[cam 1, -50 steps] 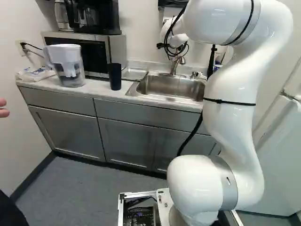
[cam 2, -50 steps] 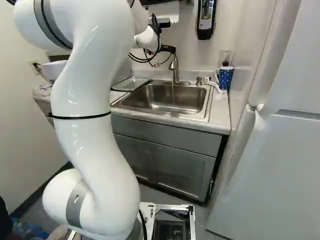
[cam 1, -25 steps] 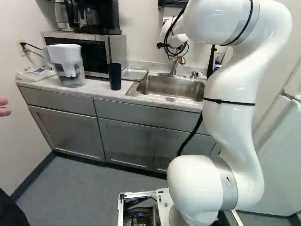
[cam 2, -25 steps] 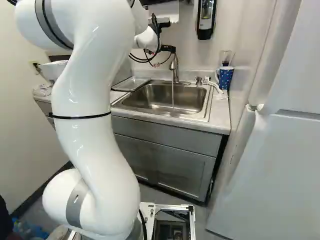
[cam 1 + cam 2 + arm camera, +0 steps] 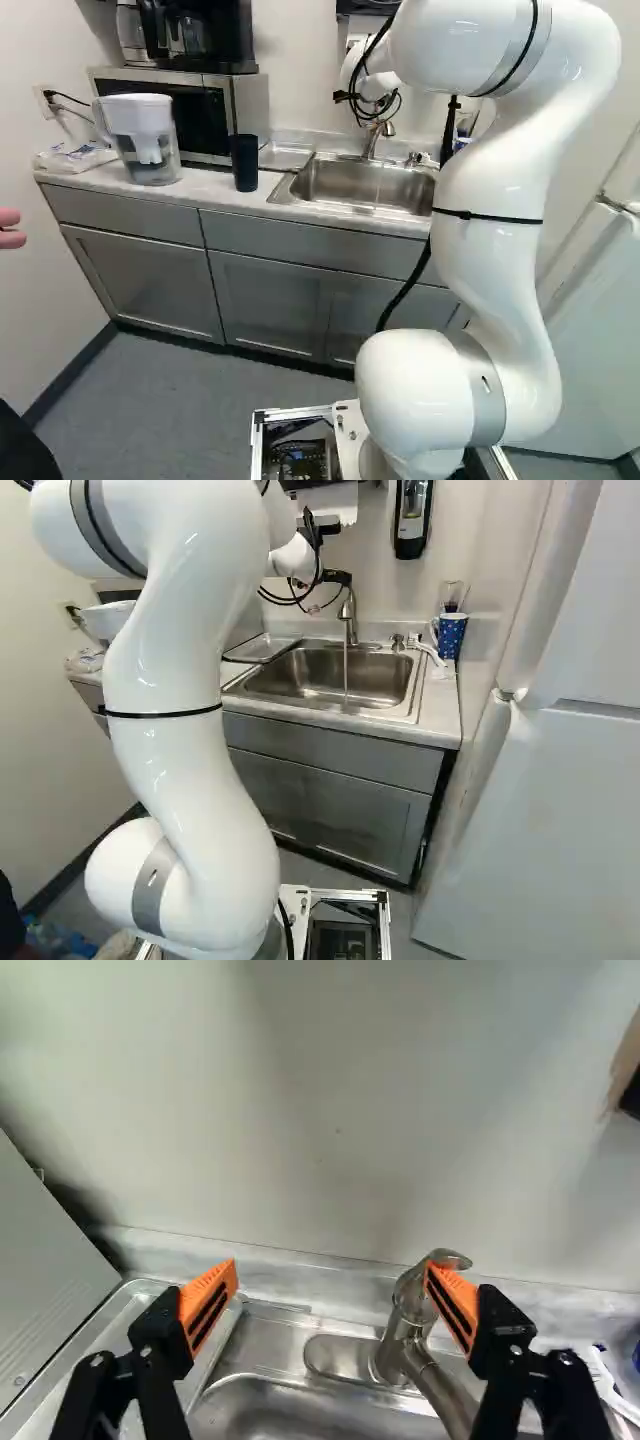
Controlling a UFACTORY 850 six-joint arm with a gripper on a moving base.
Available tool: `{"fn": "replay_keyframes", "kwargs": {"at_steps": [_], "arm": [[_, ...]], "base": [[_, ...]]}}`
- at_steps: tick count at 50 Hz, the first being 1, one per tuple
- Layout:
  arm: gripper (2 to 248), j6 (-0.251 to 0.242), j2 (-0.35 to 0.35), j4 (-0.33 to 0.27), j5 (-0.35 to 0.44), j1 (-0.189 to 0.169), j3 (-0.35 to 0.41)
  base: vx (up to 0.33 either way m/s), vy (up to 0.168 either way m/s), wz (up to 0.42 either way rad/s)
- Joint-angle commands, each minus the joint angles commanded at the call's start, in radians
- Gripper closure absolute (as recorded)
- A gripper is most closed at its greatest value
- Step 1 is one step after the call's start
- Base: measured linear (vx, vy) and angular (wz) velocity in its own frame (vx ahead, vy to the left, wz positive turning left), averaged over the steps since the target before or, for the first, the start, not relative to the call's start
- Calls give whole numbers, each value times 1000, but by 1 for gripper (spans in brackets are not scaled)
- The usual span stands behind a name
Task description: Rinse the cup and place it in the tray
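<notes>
- Your arm (image 5: 505,270) is glossy white, with thick rounded tubes and bulging joints.
- You see a broad grey band (image 5: 155,885) around the low joint and a narrow black strap (image 5: 165,714) around the tube.
- Loose black cables (image 5: 360,98) loop by your wrist.
- Your gripper (image 5: 337,578) is black, with jointed links, silver screws (image 5: 515,1349) and wedge-shaped orange pads (image 5: 208,1305) with dark slots.
- Your base has a silvery metal frame (image 5: 292,412) around dark electronics (image 5: 300,462).
</notes>
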Motion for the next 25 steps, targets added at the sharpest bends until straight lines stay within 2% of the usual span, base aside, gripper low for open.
{"fn": "replay_keyframes", "kwargs": {"at_steps": [25], "arm": [[3, 0, 11, 0, -30, 3, 13]], "base": [[0, 0, 0]]}}
